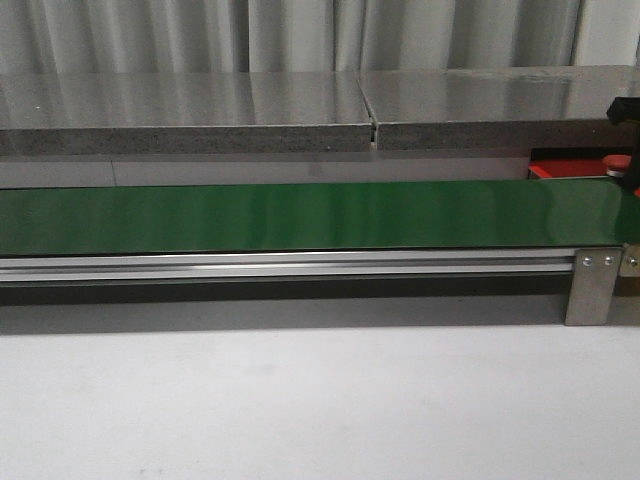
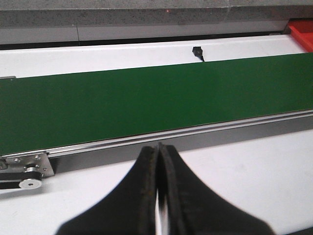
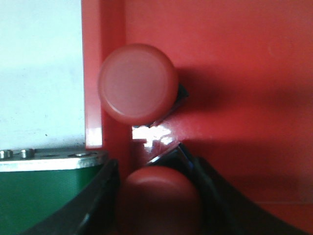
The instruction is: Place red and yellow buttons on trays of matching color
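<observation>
The right wrist view looks down into the red tray [image 3: 234, 73]. One red button [image 3: 138, 83] lies in its corner beside the tray wall. A second red button [image 3: 159, 200] sits between the fingers of my right gripper [image 3: 156, 171], which is shut on it just above the tray floor. In the front view the red tray [image 1: 560, 168], a red button [image 1: 617, 160] and the right arm [image 1: 625, 110] show at the far right edge. My left gripper [image 2: 159, 147] is shut and empty over the white table, in front of the belt. No yellow button or yellow tray is in view.
A green conveyor belt [image 1: 300, 215] on an aluminium frame [image 1: 592, 285] runs across the table. Behind it lies a grey stone ledge [image 1: 300, 110]. A small black fitting [image 2: 197, 51] sits on the white surface beyond the belt.
</observation>
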`<control>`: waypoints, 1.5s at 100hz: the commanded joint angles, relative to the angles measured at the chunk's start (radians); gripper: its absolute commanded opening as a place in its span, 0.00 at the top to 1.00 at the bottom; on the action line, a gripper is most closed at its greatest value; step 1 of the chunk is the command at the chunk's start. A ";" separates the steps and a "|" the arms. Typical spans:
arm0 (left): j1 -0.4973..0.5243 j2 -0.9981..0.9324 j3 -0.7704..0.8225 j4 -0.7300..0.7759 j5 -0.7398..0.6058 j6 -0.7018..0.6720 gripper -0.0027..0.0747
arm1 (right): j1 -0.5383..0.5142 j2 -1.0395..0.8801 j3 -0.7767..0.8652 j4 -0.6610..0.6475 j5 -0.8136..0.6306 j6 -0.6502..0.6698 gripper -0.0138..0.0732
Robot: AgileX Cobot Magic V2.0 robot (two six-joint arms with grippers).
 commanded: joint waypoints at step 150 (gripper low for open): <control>-0.009 0.002 -0.027 -0.025 -0.064 -0.004 0.99 | 0.210 -0.693 0.465 -0.173 -0.086 -0.077 0.92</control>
